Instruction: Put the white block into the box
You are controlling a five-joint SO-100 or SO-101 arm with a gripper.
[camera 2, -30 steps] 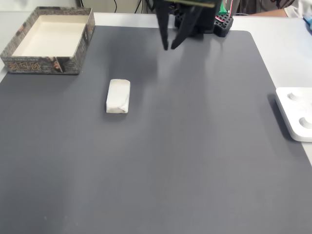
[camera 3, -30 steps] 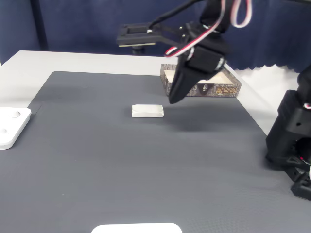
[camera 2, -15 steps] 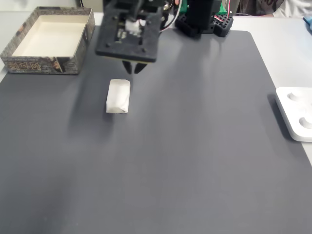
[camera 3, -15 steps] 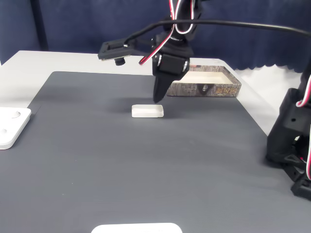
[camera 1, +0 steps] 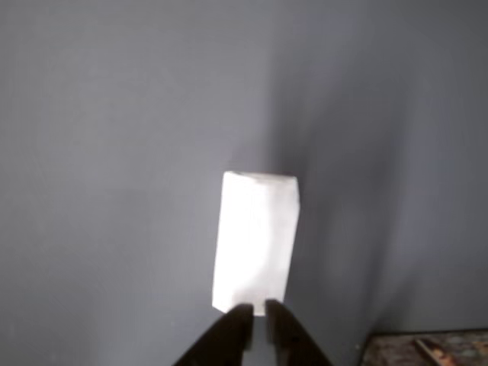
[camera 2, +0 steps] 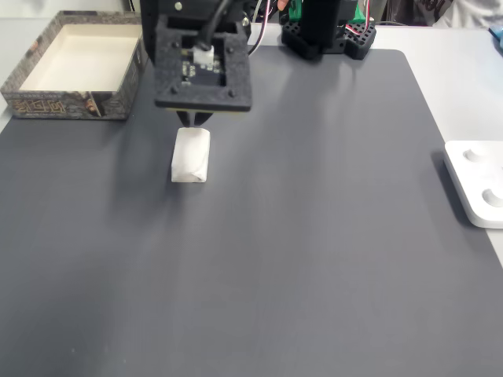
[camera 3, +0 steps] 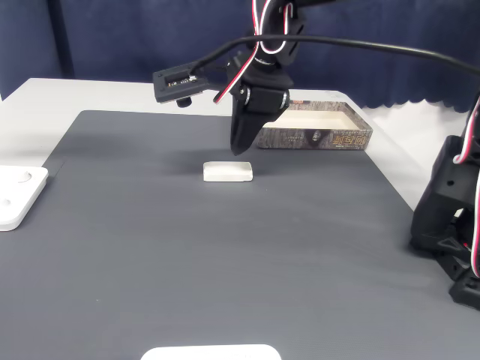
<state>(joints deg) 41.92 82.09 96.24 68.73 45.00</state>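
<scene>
Cream-lined box, nothing visible inside, stands on the gray tabletop. White block lies apart from the box; tool, tips nearly together, hovers above the block's box-side end.

In a fixed view the arm's camera plate covers most of the end effector, so whether its tips are parted cannot be told there. The white device at the worktop's right edge is cut off. In the other view the box shows as a blurred corner.
</scene>
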